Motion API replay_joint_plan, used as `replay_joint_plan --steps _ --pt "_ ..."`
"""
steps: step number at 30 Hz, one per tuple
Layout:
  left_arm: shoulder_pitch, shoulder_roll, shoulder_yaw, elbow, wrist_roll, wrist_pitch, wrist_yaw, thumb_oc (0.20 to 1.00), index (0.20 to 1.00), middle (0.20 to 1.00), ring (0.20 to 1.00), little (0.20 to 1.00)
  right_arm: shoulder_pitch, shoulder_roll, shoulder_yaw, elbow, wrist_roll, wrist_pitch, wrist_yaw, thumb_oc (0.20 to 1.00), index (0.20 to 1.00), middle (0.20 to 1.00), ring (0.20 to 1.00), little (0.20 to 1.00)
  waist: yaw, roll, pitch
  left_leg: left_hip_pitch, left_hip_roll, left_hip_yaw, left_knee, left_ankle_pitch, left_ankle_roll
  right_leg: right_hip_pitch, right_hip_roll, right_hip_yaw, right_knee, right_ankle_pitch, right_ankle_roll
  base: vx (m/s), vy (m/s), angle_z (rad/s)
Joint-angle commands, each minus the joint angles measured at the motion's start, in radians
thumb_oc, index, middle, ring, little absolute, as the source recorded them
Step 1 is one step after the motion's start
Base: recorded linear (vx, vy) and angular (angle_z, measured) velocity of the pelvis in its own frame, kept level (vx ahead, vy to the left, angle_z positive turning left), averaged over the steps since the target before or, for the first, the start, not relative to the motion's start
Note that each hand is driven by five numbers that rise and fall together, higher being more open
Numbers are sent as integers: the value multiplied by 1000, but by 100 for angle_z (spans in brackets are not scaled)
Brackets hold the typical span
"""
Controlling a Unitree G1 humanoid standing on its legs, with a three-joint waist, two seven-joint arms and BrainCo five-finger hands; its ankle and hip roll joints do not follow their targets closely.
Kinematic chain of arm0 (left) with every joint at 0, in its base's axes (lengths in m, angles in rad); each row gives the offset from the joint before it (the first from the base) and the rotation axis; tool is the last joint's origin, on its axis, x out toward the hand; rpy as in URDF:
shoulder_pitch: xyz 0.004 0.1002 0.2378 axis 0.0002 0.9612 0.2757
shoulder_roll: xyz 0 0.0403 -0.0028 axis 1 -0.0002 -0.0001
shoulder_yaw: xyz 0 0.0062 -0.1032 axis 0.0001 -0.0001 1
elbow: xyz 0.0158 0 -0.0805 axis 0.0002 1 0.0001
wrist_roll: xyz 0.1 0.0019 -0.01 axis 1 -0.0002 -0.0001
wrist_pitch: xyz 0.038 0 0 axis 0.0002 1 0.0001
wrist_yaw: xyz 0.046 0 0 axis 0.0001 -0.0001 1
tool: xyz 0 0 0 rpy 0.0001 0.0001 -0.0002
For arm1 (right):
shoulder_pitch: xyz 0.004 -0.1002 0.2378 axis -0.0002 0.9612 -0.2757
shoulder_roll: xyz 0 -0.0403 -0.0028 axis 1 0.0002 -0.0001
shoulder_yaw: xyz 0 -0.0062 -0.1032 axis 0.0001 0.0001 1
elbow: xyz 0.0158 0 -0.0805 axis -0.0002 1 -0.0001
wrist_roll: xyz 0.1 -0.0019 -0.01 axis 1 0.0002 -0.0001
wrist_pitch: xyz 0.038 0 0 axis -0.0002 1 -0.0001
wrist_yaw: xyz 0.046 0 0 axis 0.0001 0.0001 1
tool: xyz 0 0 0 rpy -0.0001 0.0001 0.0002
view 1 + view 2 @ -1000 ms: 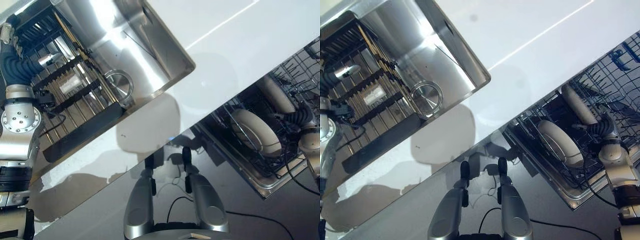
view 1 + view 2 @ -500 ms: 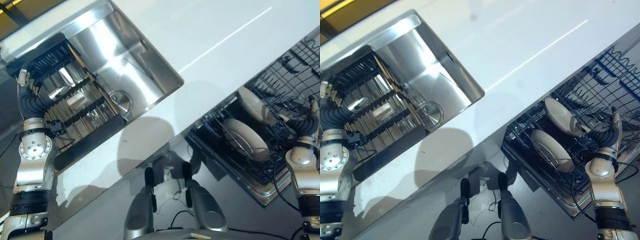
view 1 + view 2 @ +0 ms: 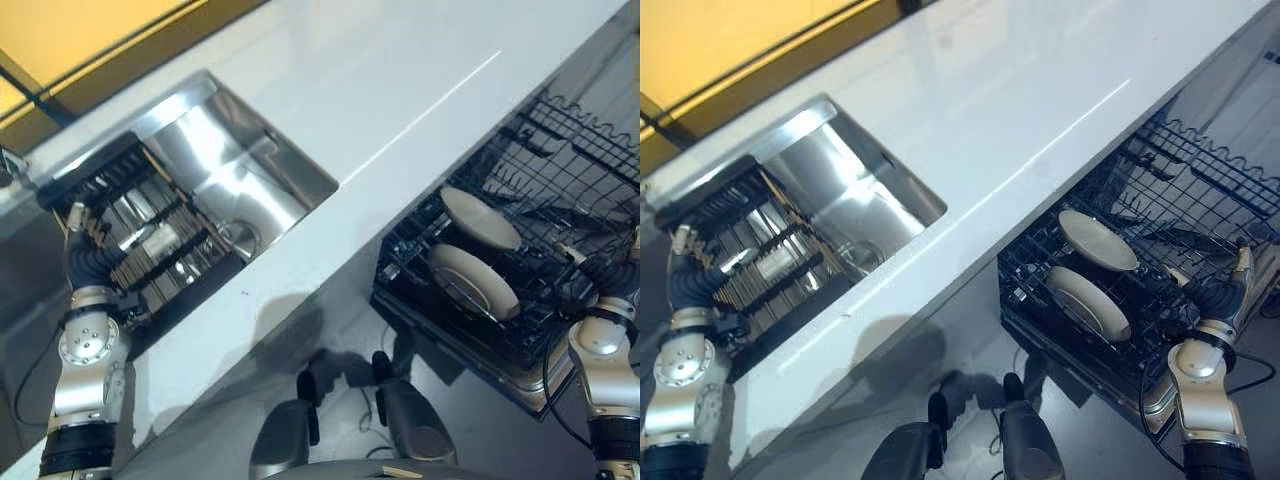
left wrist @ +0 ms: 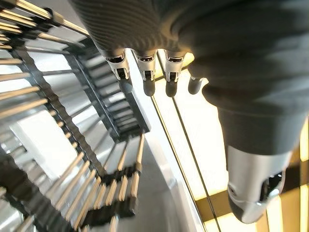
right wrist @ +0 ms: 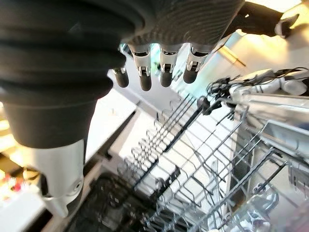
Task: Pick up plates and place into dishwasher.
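Two cream plates stand on edge in the black wire dishwasher rack (image 3: 560, 190): one plate (image 3: 480, 218) farther in, the other plate (image 3: 472, 282) nearer the front. My right hand (image 3: 1225, 290) hovers at the rack's near right corner, apart from both plates. Its fingers (image 5: 164, 67) are straight and hold nothing, with bare rack wires past them. My left hand (image 3: 82, 255) is over the black drying rack (image 3: 150, 235) in the steel sink (image 3: 235, 165). Those fingers (image 4: 147, 75) are also straight and empty.
A long white counter (image 3: 400, 90) runs between the sink and the dishwasher. The sink's drain (image 3: 862, 257) shows beside the drying rack. A yellow wall (image 3: 70, 30) lies behind the counter.
The whole picture has shifted and pulled back, so the camera has moved. My right hand has drawn back from the plates toward the rack's edge. Both hands stay open.
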Motion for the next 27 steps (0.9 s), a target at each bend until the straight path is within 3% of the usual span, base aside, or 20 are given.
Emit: replay_joint_plan --steps 1,7,9,16,22,27 --pt "50 37 50 -26 11 -50 -29 1000 1000 1000 1000 1000 77 -21 -13 -68 -13 -75 -46 1000 1000 1000 1000 1000 -42 -30 -93 -73 -67 -4 134 -26 23 77 -56 -34 -112 74 24 13 382 -31" --pt "14 27 -6 -2 -4 -31 0 1000 1000 1000 1000 1000 82 -33 -28 -36 33 -113 -76 1000 1000 1000 1000 1000 -89 33 -75 -16 -117 17 71 -20 33 41 -98 31 -51 67 76 -50 368 -33" --pt "5 17 -25 17 -13 -55 13 1000 1000 1000 1000 1000 82 -30 -23 -18 63 -137 -87 1000 1000 1000 1000 1000 -105 58 -53 -5 -136 21 44 -11 40 7 -120 47 -22 72 96 -135 369 -38" --pt "-44 7 -81 18 -42 -50 65 1000 1000 1000 1000 1000 27 -53 1 31 173 -179 -73 1000 1000 1000 1000 1000 -123 120 6 -33 -169 48 59 -27 47 -62 -155 82 7 100 103 -120 210 -32" --pt "-87 -2 -130 55 -78 -76 149 1000 1000 1000 1000 1000 -72 -68 43 67 255 -236 -113 1000 1000 1000 1000 1000 -111 181 55 -95 -178 109 83 -35 42 -124 -238 38 -16 135 108 -85 122 -37" --pt "-93 -3 -154 66 -115 -95 149 1000 1000 1000 1000 1000 -137 -87 70 82 268 -256 -66 1000 1000 1000 1000 1000 -105 221 86 -120 -186 113 94 -31 35 -139 -248 49 -18 133 106 9 44 -27"
